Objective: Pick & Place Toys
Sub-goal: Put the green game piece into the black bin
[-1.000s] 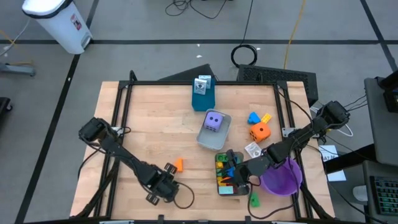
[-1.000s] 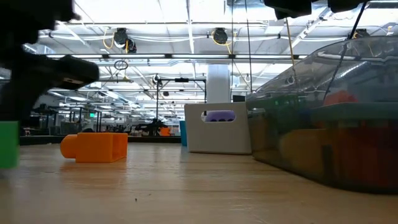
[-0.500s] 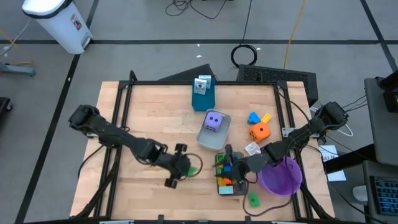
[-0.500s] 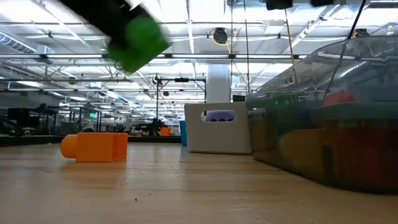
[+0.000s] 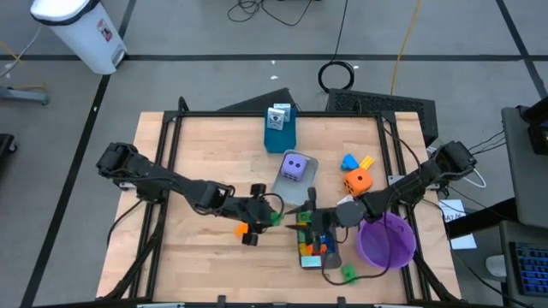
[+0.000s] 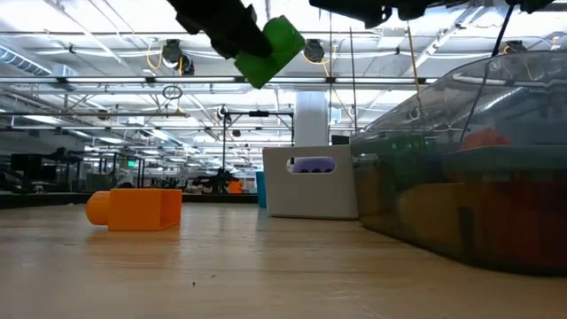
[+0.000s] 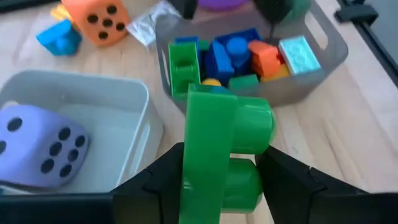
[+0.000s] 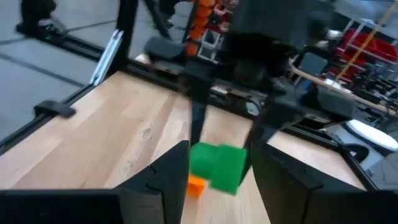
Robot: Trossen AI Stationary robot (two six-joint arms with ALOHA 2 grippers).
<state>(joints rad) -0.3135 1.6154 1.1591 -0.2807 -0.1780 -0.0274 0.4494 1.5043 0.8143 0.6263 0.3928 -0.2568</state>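
I had the left end effector [image 5: 267,216] out over the middle of the bench [image 5: 205,154], a little toward the front edge, its fingers [image 7: 158,180] closed partway on a green brick [image 7: 219,155]. The brick sat squarely between the two fingers, gripped on both flanks and lifted clear of the wood; from table height I saw it hanging tilted, high above the surface. An orange brick [image 5: 242,228] lay on the bench directly under that arm, just behind the end effector.

Just ahead of the held brick was the grey tray of bricks [image 5: 332,257], near the front edge and right of centre, packed with blue, green, orange and yellow pieces. Beside it, toward the far edge, stood a second grey tray [image 5: 308,162] with the purple die [image 5: 294,167] inside.

My right end effector [image 5: 310,221] hovered over the far rim of the brick tray, facing the left one at close range, its fingers [image 8: 168,177] set partly apart with nothing between them. The green brick showed past those fingers, near but not touching.

The orange die [image 5: 357,180] and a blue brick [image 5: 348,162] lay near the right edge. The purple bowl [image 5: 387,242] sat at the front right corner, with another green brick [image 5: 348,273] just beside it at the front edge.
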